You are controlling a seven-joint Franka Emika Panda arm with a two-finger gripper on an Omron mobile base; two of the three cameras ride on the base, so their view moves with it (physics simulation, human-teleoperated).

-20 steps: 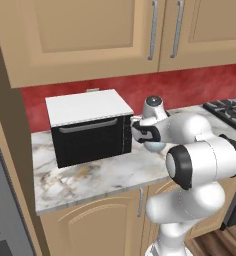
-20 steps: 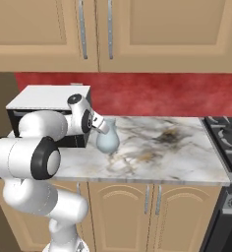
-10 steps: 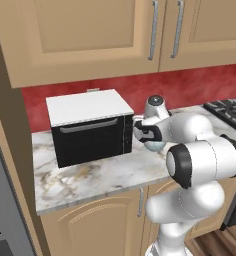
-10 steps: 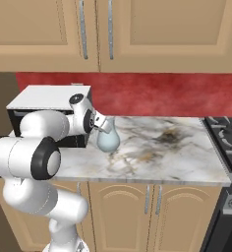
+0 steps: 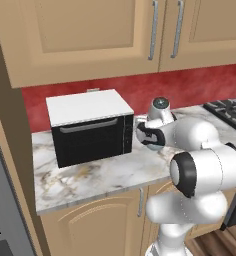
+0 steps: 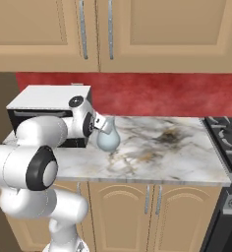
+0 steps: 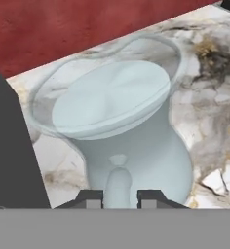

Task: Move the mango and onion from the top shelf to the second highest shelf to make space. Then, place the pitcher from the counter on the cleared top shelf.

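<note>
1. Your gripper (image 7: 119, 197) is pinched on the pitcher (image 6: 108, 138), fingertips (image 7: 90, 198) either side of its handle.
2. The pitcher stands upright on the counter (image 6: 177, 157), just right of the microwave (image 5: 90, 132); lift straight up.

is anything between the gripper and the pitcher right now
No. The gripper has its fingertips against the pitcher wall, closed narrowly on a ridge at its side, with only that ridge visible between them. The pitcher stands on the counter just beside the black microwave.
</note>
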